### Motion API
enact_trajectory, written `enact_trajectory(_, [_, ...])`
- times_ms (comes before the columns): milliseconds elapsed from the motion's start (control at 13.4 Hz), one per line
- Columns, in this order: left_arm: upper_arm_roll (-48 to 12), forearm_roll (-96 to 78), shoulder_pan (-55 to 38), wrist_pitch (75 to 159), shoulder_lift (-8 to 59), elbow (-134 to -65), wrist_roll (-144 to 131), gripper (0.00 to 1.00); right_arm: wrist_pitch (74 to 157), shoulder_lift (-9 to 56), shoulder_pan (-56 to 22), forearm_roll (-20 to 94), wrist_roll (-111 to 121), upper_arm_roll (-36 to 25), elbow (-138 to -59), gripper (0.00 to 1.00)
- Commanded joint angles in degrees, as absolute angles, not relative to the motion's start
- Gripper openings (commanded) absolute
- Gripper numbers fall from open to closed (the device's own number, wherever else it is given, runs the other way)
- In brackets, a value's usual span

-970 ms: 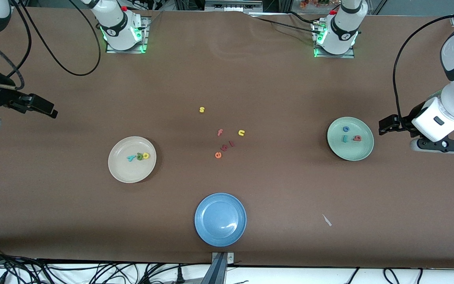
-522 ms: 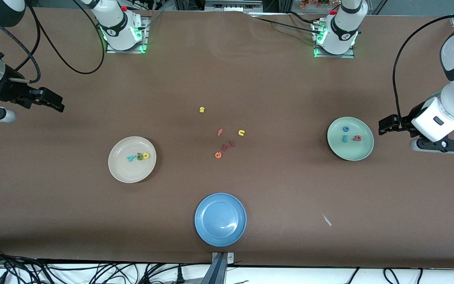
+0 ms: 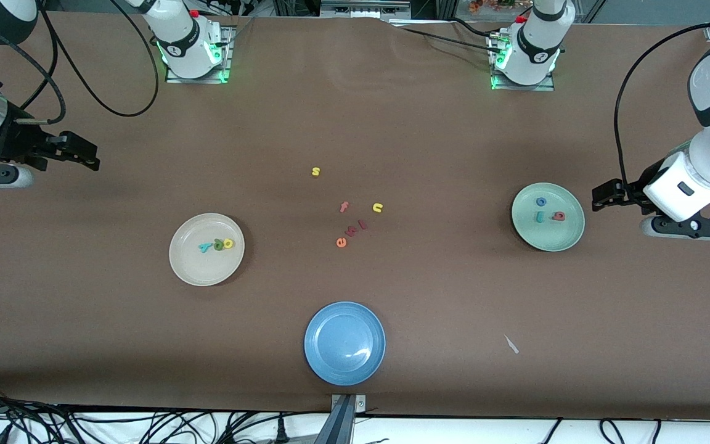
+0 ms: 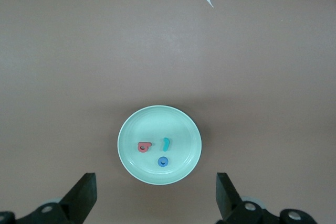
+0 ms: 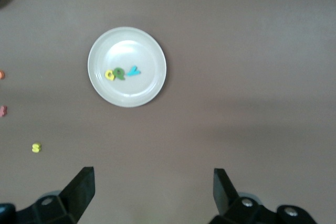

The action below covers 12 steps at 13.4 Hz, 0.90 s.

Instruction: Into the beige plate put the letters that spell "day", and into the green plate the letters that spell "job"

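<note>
Brown table (image 3: 429,142); right gripper (image 3: 81,154) open, arm cut off.

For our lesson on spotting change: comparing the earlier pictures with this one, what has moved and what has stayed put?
Only the right arm's open, empty hand moved, shifting a little toward the arms' bases at its end of the table. The left hand, open, waits beside the round pale-green plate. The round beige plate and every toy letter stayed put.

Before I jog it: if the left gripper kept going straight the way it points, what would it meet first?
Probably the green plate, judging from the left wrist view: the open left gripper faces it, nothing between. Depth is hard to judge.
</note>
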<state>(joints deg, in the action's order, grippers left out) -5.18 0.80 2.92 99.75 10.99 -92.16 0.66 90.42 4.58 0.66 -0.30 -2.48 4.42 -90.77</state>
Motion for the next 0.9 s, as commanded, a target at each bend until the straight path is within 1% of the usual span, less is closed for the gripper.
enact_trajectory(0, [-5.01, -1.05, 3.08, 99.32, 10.55, -92.46, 2.37, 1.00, 89.47, 4.04, 0.62, 0.17, -1.58, 4.22, -91.85, 1.00])
enact_trajectory(821, [-5.01, -1.14, 3.08, 99.32, 10.55, -92.37, 2.29, 1.00, 89.30, 4.83, 0.35, 0.35, -1.76, 4.48, -90.79, 1.00])
